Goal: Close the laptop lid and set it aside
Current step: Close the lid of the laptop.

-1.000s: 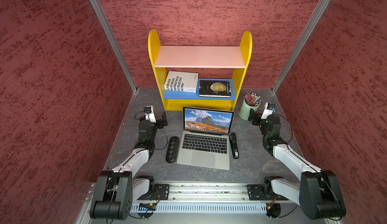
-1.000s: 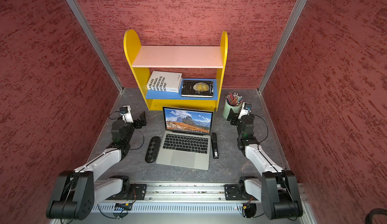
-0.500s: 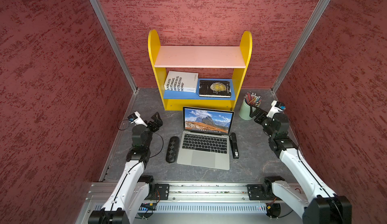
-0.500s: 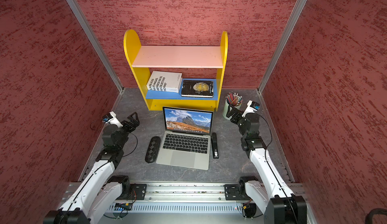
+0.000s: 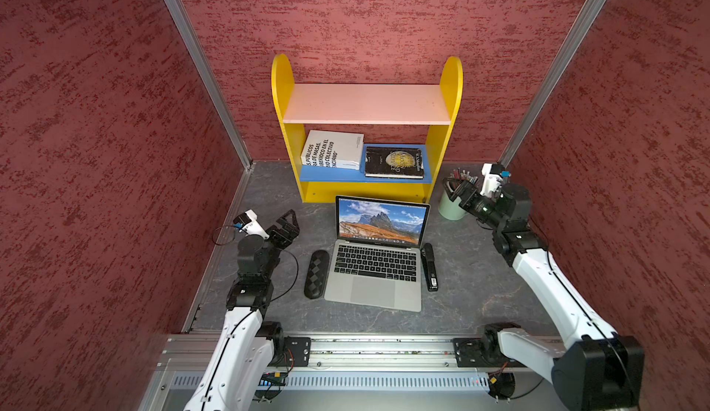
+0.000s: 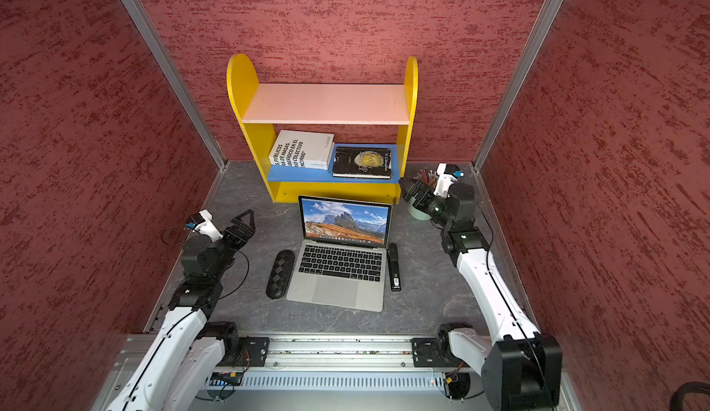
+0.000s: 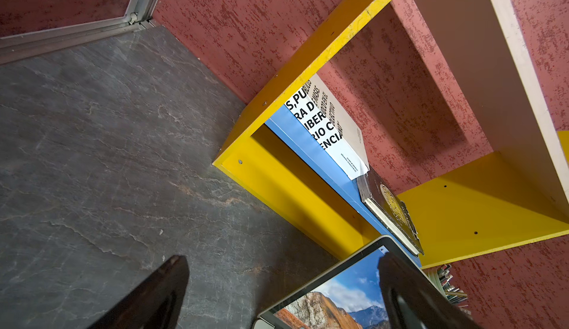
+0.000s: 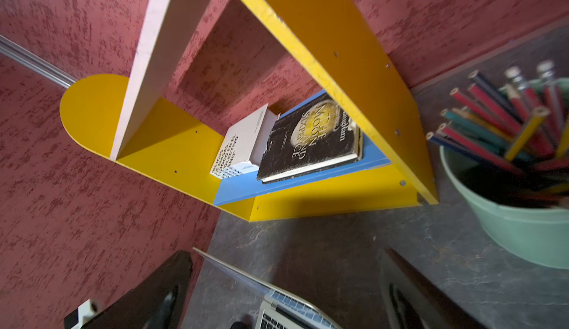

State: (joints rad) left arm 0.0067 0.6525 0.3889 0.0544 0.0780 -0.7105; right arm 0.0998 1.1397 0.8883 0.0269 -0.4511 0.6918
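Left wrist view, left gripper [image 7: 280,259]: jaws spread wide, empty, near the laptop lid [image 7: 332,306] but apart from it.
black case [image 5: 317,274]: just beside the laptop [image 5: 374,278] on its left; best left undisturbed.
laptop: mid-table, in front of the yellow shelf [image 5: 282,128], open.
laptop lid: upright, leaning slightly back; a slow push from behind its top edge should fold it best.
stapler [image 5: 429,270]: just beside the laptop's right side.
right gripper [image 5: 455,192]: wide open, empty, beside the pencil cup [image 5: 451,211].
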